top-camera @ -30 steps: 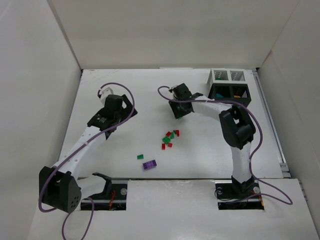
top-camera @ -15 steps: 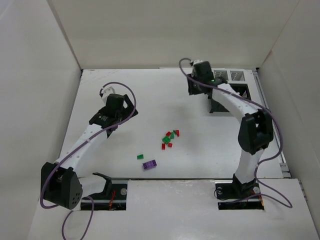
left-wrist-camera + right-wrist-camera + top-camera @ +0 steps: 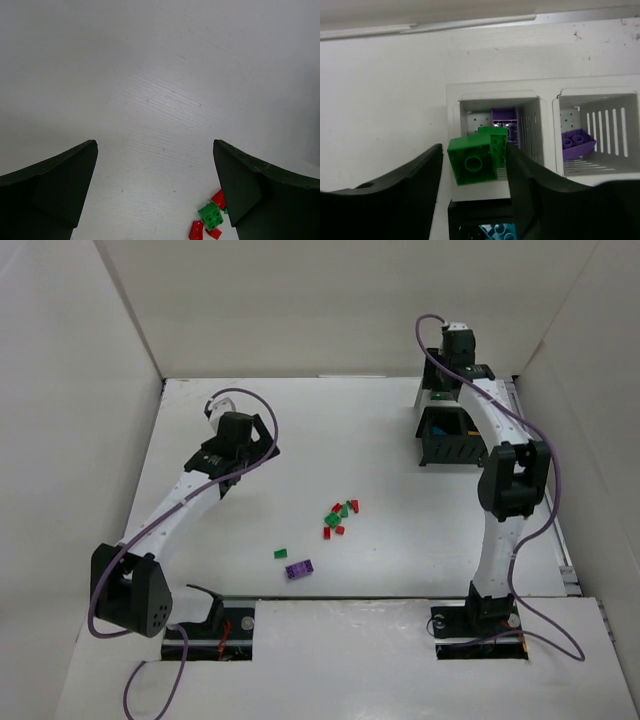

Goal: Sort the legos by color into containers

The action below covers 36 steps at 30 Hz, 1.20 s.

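My right gripper point(image 3: 474, 162) is half open around a green brick point(image 3: 476, 161), which sits tilted between the fingers, tight against the right one. It hangs over the front edge of the left white bin point(image 3: 470, 107), which holds a purple brick point(image 3: 504, 119). The right white bin point(image 3: 630, 107) holds another purple brick point(image 3: 577, 141). The bin cluster point(image 3: 455, 422) stands at the back right, under the right gripper point(image 3: 452, 375). My left gripper point(image 3: 155, 190) is open and empty over bare table at the left point(image 3: 240, 445). Red and green bricks point(image 3: 340, 517) lie mid-table and also show in the left wrist view point(image 3: 210, 216).
A lone green brick point(image 3: 281, 553) and a purple brick point(image 3: 297, 568) lie nearer the front edge. A teal brick point(image 3: 501, 233) shows in the black bin below the white one. White walls enclose the table on three sides.
My right arm has swung from mid-table back and right to above the bins, carrying the green brick. The left arm has shifted only slightly.
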Each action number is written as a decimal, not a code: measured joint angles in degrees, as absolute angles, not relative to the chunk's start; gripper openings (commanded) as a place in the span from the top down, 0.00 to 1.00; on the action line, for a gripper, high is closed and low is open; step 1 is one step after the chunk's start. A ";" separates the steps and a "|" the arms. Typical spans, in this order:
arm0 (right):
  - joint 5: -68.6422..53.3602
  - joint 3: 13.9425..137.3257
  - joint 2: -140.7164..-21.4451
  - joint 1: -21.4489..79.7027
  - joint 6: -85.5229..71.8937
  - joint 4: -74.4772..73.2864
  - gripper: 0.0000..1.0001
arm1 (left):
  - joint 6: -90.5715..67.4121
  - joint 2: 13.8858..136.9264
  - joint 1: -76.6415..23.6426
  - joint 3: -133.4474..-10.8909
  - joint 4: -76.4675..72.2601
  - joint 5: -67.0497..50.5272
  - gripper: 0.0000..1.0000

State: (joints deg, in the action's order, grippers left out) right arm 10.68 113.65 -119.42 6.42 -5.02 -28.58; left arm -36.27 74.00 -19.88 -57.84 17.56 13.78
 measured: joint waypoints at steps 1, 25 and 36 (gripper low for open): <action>10.70 113.91 -120.57 6.33 -4.95 -28.77 0.36 | -36.05 74.52 -19.88 -58.43 17.58 13.85 0.00; 3.79 80.97 -95.22 39.00 -0.03 -25.47 0.36 | -36.21 69.67 -19.88 -55.05 16.29 11.99 0.00; 1.91 72.14 -98.06 54.15 -8.64 -23.53 0.36 | -39.57 59.27 -19.97 -45.65 19.57 10.98 0.00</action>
